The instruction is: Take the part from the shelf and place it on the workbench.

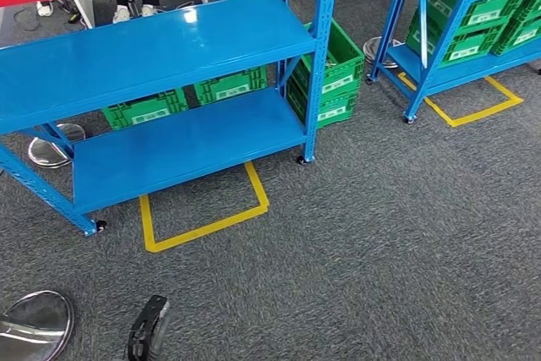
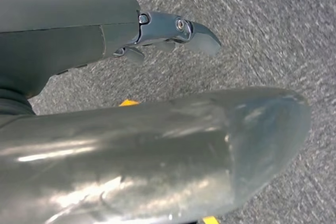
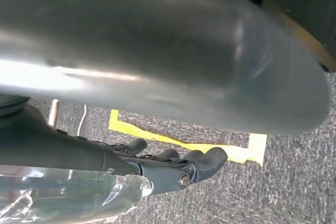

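— Blue steel on both sides, and it stands back from the near shelf (image 1: 160, 48). What step is this, do you reckon?

— Between stations, I'd say, with both arms hanging. To do it well, it should square up on the tape (image 1: 204, 226) in front of the shelf. Then plant both feet on the carpet (image 1: 383, 234) before any arm lifts.

— And the part?

— The only candidate I see is a clear wrap (image 3: 71, 198) lying alongside the right hand (image 3: 158, 169). If that's the part, it wants a firm hold and no jolting on the way to the desk. The fingers (image 3: 213, 157) lie close together, slightly curled. Whether they grip the wrap I cannot tell.

— Left hand (image 1: 148, 327)?

— Low by the carpet, thumb and fingers apart, nothing between them.

— Count it up, big to small.

— Two shelves, with the far shelf (image 1: 446, 76) off to the right. Then the green crates (image 1: 325, 65): four behind and beside the near shelf, at least four on the far shelf. Two yellow tape outlines, one by each shelf. Two hands. One wrap.
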`<state>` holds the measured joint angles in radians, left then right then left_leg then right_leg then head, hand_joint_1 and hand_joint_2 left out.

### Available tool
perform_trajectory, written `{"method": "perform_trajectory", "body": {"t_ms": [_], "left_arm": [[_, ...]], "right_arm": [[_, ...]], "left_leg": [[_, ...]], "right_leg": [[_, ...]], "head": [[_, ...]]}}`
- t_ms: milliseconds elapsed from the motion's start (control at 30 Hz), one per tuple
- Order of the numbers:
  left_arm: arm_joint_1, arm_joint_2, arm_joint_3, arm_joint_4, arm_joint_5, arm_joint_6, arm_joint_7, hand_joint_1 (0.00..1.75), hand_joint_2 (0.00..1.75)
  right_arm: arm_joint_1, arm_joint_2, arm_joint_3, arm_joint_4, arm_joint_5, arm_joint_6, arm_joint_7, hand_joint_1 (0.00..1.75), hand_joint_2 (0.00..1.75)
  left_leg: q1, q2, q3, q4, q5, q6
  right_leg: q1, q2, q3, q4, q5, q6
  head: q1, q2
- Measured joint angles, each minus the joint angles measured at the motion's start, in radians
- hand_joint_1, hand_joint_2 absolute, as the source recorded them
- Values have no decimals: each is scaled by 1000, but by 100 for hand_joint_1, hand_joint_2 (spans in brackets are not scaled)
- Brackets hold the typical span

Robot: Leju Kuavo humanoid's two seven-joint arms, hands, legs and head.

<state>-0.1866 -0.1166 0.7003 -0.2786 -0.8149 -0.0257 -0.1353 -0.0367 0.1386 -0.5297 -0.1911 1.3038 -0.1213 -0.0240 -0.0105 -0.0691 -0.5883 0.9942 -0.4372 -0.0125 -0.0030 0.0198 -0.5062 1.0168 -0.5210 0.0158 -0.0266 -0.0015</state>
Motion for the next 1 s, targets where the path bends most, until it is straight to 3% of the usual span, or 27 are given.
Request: {"method": "perform_trajectory", "body": {"t_ms": [67,100,167,200,233,267,333,367,400,467,500,533,567,600,633,700,767,800,833,900,933,967,1000], "left_arm": [[-1,0,-1,0,2,0,-3,0,0],[-2,0,-1,0,4,1,-4,0,0],[-1,-3,-1,0,6,1,-6,0,0],[1,-4,-1,0,6,1,-6,0,0],[3,-5,-1,0,6,1,-6,0,0],[6,-5,-1,0,6,1,-6,0,0],[14,-5,-1,0,6,1,-6,0,0],[21,-5,-1,0,7,1,-6,0,0],[27,-5,-2,0,7,1,-6,0,0],[20,-4,-2,0,8,1,-7,0,0],[6,-3,-3,0,8,2,-8,0,0],[-5,-3,-4,-1,8,2,-9,0,0],[-11,-2,-4,-1,8,3,-10,0,0],[-10,-1,-4,-2,8,3,-11,0,0],[-4,0,-4,-2,9,3,-11,0,0],[7,-2,-4,-2,10,0,-12,0,0],[12,-6,-5,-2,11,-5,-16,0,0],[14,-7,-6,-2,12,-7,-18,0,0],[17,-8,-6,-2,14,-8,-19,0,0],[20,-7,-6,-2,16,-8,-20,0,0],[19,-6,-7,-2,16,-8,-22,0,0],[16,-4,-7,-4,17,-8,-24,0,0],[10,-1,-8,-6,17,-8,-26,0,0]], "right_arm": [[2,0,-1,0,0,1,-3,0,0],[4,0,-1,0,0,1,-4,0,0],[7,0,-1,0,0,2,-4,0,0],[10,0,-2,0,-1,3,-5,0,0],[13,-1,-2,0,-1,3,-5,0,0],[16,-1,-2,0,-1,4,-5,0,0],[23,-1,-3,0,-1,5,-5,0,0],[24,-1,-3,1,-2,6,-5,0,0],[24,-1,-3,1,-2,6,-5,0,0],[14,-1,-4,1,-2,7,-7,0,0],[6,-1,-4,0,-3,7,-8,0,0],[0,-1,-4,0,-3,7,-8,0,0],[-5,-1,-4,-1,-1,7,-9,0,0],[-7,-1,-4,-1,2,7,-9,0,44],[-6,-1,-4,-1,6,7,-9,0,87],[0,-1,-4,-1,17,8,-10,0,175],[9,-1,-4,0,16,9,-18,0,175],[12,-1,-5,0,11,10,-24,0,175],[15,-2,-6,0,7,10,-29,0,175],[21,-1,-7,4,2,10,-35,0,175],[20,0,-8,4,3,10,-37,0,131],[14,1,-9,4,4,9,-41,0,87],[4,3,-9,2,6,8,-46,0,44]], "left_leg": [[1,22,-12,31,-16,-14],[3,37,-36,76,-32,-20],[9,55,-120,205,-69,-31],[13,56,-164,261,-62,-35],[16,56,-200,292,-24,-38],[19,56,-225,296,45,-41],[25,51,-237,241,206,-45],[25,44,-209,197,224,-46],[24,38,-165,145,195,-42],[16,33,-69,63,66,-26],[15,34,-43,38,28,-14],[16,38,-25,26,5,-5],[17,42,-5,19,-9,4],[19,45,21,9,-25,11],[19,49,48,-1,-41,16],[19,50,102,-15,-73,21],[23,44,158,-26,-109,21],[26,41,187,-30,-129,18],[27,39,219,-39,-149,15],[23,36,290,-67,-194,7],[18,36,330,-91,-216,1],[13,35,363,-103,-220,-5],[10,34,380,-103,-212,-10]], "right_leg": [[-4,-1,19,-9,-5,-13],[-6,-2,32,-16,-8,-17],[-6,-2,56,-28,-20,-20],[-7,0,71,-35,-28,-19],[-8,3,88,-42,-37,-17],[-9,8,107,-50,-47,-14],[-12,20,147,-65,-73,-8],[-14,29,168,-73,-88,-3],[-17,39,189,-81,-102,5],[-23,57,220,-86,-117,26],[-26,61,211,-55,-105,36],[-27,54,182,4,-80,44],[-26,40,131,87,-54,50],[-25,23,70,177,-39,52],[-24,4,10,248,-46,53],[-21,-10,-96,311,-117,54],[-19,-12,-172,289,-188,56],[-19,-13,-198,257,-186,58],[-18,-16,-215,207,-129,60],[-20,-34,-228,95,62,57],[-22,-42,-223,60,135,50],[-25,-43,-216,42,163,42],[-26,-36,-197,48,151,33]], "head": [[-4,0],[-7,0],[-11,0],[-11,0],[-12,0],[-12,0],[-11,0],[-10,0],[-10,0],[-15,0],[-19,0],[-19,0],[-16,0],[-12,0],[-10,0],[-7,0],[-4,0],[-2,0],[1,0],[12,0],[17,0],[21,0],[20,0]]}}
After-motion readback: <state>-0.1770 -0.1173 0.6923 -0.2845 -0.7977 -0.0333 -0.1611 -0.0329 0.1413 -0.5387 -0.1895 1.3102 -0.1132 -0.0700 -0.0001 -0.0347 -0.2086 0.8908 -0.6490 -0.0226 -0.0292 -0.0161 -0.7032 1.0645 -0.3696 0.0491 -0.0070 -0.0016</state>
